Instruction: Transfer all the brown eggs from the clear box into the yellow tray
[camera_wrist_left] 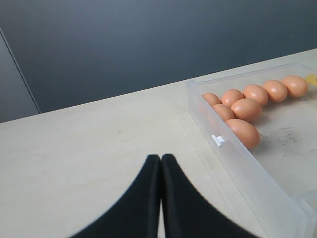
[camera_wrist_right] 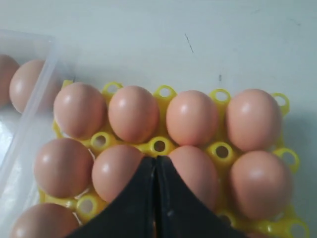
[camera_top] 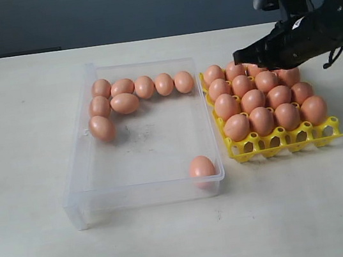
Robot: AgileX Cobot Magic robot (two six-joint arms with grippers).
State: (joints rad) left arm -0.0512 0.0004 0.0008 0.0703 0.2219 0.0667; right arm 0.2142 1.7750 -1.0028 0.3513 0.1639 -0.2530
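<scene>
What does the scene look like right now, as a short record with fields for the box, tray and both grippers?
Box: nine eggs, eight along the far and left sides, one in the near right corner
Tray: filled rows behind, front row of cups empty
Left gripper: shut, empty, over bare table
Right gripper: shut, empty, above tray

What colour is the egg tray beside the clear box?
The tray is bright yellow; clearest in the exterior view.
</scene>
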